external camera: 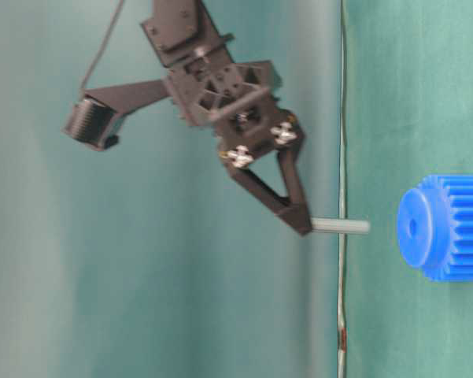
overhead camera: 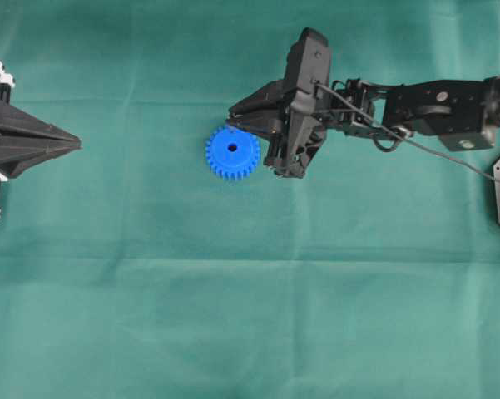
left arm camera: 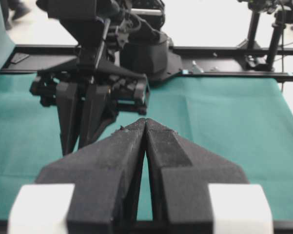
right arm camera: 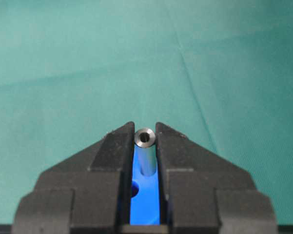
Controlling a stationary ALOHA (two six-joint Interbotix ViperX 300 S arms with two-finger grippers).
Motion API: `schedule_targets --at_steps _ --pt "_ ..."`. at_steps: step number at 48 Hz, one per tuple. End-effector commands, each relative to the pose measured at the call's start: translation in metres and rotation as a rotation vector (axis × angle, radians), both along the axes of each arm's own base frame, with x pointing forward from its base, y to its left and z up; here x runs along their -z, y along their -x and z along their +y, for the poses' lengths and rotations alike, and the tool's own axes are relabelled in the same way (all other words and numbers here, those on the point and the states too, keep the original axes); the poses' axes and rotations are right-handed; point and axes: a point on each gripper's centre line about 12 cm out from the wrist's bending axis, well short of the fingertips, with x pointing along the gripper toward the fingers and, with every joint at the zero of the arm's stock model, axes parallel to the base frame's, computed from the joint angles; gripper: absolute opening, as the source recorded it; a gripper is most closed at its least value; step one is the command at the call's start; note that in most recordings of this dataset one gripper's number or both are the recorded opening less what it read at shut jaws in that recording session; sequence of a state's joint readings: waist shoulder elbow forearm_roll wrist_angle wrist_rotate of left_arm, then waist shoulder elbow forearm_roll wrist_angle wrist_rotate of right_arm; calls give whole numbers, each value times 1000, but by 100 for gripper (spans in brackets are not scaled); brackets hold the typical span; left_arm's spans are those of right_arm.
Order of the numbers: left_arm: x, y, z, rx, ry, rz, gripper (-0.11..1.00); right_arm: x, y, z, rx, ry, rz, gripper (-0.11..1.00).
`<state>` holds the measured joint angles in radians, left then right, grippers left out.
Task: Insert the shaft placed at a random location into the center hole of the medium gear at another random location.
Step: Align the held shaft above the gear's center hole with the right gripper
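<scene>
Wrist view: right gripper [right arm camera: 145,127] pinches shaft [right arm camera: 146,146], seemingly unlabelled.

The shaft [right arm camera: 146,146] is smooth, shiny metal, the medium gear [overhead camera: 232,152] bright plastic (faintly glossy), the surface [overhead camera: 233,316] matt, creased cloth.

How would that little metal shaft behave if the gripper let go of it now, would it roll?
Probably yes. The shaft is a smooth round cylinder, so on the cloth it would likely roll. Its polished metal looks slippery, and the right gripper holds it only between narrow tips. It looks stiff, unlikely to bend against the medium gear.
</scene>
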<state>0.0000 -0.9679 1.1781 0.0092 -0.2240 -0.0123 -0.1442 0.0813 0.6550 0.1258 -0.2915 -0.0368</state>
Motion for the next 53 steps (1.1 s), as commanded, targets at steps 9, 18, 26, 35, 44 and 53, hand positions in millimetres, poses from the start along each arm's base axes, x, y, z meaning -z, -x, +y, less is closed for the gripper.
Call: schedule_targets --at_steps 9,18,26,35,44,53 --pt "-10 -2 1 -2 -5 -25 0 4 -11 -1 10 -2 -29 13" --pt "-10 -2 1 -2 -5 -26 0 10 -10 -1 11 -5 -16 13" --pt "-10 -2 1 -2 -3 -26 0 8 -11 -1 10 -4 -22 13" --pt "-10 -2 1 -2 -3 -26 0 -9 -10 0 8 0 -59 13" --pt "-11 -2 1 -2 -3 -28 0 -21 -7 9 -15 4 -78 13" --pt "-10 -2 1 -4 -3 -26 0 -14 -8 12 -20 -2 -60 13"
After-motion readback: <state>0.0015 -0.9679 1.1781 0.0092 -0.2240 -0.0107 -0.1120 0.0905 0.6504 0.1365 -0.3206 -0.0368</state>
